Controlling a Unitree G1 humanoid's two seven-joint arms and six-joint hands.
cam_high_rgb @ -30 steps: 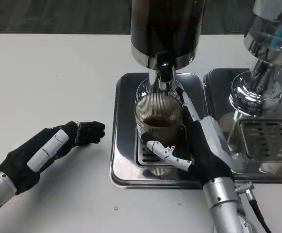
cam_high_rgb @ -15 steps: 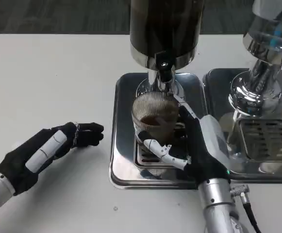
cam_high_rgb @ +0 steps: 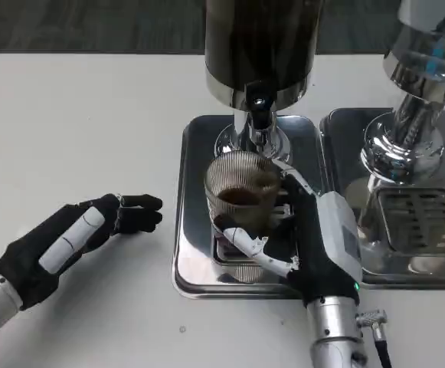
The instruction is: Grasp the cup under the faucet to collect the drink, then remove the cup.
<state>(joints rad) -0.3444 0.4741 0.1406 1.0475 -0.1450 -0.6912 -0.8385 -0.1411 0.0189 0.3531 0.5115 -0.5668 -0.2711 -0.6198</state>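
ribbed clear cup [cam_high_rgb: 241, 192] standing on the slotted grate of the steel drip tray [cam_high_rgb: 195, 261], just below and a little in front of the black faucet [cam_high_rgb: 258, 115]. holds a shallow pool of dark brown drink at the bottom, rest of the glass clear. gripped by the right hand [cam_high_rgb: 314, 238]: thumb across the near side low down, fingers [cam_high_rgb: 292, 180] reaching round the far right side, palm against the cup's right. above the faucet, dispenser tank [cam_high_rgb: 262, 46] with dark liquid behind its wall and a chrome band at the base. to the right, second dispenser [cam_high_rgb: 421, 77] on its own tray [cam_high_rgb: 421, 230], clear-walled, contents not readable. left hand [cam_high_rgb: 76, 234] hovering over the white table [cam_high_rgb: 92, 123] well apart from the tray, holding nothing, fingers loosely curled and pointing toward the tray's left edge.
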